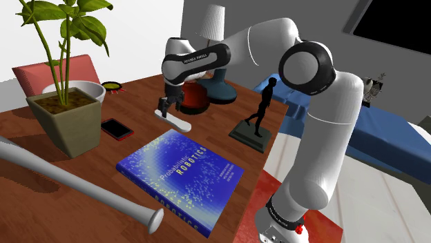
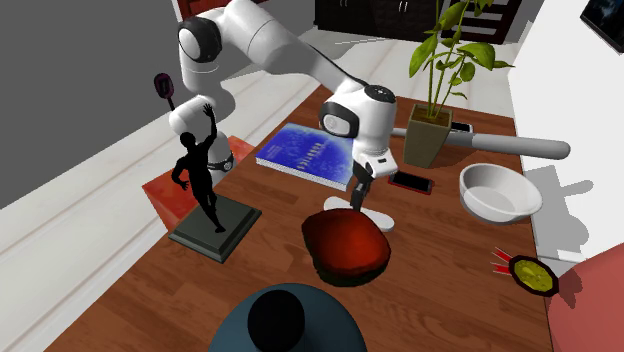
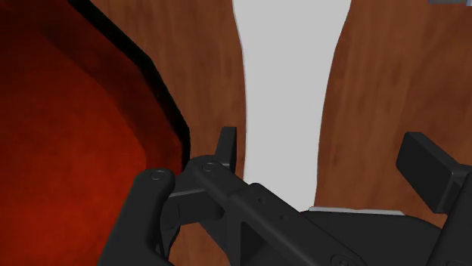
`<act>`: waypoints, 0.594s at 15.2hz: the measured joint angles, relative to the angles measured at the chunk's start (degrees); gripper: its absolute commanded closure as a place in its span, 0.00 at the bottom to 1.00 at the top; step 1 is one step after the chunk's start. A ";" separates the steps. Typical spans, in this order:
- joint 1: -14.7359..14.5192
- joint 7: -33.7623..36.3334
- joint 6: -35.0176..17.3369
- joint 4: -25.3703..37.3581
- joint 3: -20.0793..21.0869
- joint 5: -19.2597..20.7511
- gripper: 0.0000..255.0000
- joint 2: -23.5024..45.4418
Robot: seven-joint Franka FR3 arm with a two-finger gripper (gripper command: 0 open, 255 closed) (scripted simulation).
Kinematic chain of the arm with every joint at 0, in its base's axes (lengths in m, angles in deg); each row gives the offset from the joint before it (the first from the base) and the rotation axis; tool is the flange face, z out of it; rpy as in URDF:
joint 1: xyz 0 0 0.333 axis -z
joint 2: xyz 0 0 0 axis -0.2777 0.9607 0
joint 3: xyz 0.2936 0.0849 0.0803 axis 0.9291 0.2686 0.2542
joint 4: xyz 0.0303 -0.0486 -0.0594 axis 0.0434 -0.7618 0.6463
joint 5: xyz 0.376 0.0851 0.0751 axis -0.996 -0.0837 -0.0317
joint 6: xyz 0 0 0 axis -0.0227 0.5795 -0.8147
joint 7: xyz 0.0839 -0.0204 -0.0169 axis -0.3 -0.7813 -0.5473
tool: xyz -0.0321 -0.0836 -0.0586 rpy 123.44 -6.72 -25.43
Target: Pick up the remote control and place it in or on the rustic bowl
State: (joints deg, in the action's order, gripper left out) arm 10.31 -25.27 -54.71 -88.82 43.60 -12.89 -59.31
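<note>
The remote control (image 1: 181,124) is a plain white oblong lying flat on the wooden table (image 1: 138,148), just beside a dark red bowl (image 1: 196,99) with a black rim. My black gripper (image 1: 170,110) hangs directly over the remote, pointing down. In the second exterior view the gripper (image 2: 357,196) is low over the remote (image 2: 372,217), with the red bowl (image 2: 345,246) close by. From the wrist, the gripper (image 3: 325,160) is open. Its fingers (image 3: 227,145) stand on either side of the remote (image 3: 291,75) without clasping it, the bowl (image 3: 68,136) alongside.
A blue book (image 1: 181,174), a red-edged phone (image 1: 117,128) and a potted plant (image 1: 65,117) lie toward the shoulder view's left. A white bowl (image 2: 498,190), a grey bat (image 1: 76,183), a black figurine (image 1: 259,114) and a lamp (image 1: 214,83) also stand around.
</note>
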 measured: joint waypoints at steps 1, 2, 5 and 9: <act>-0.04 0.05 -0.68 0.14 0.06 0.08 0.00 0.61; -0.17 0.11 -1.29 0.29 0.23 0.12 0.00 1.13; 0.03 0.14 -3.10 0.23 0.12 0.31 0.00 3.24; 0.41 0.06 -4.19 -1.07 -0.15 0.45 0.00 3.47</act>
State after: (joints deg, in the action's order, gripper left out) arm 10.72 -25.21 -58.89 -89.89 43.45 -12.44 -55.84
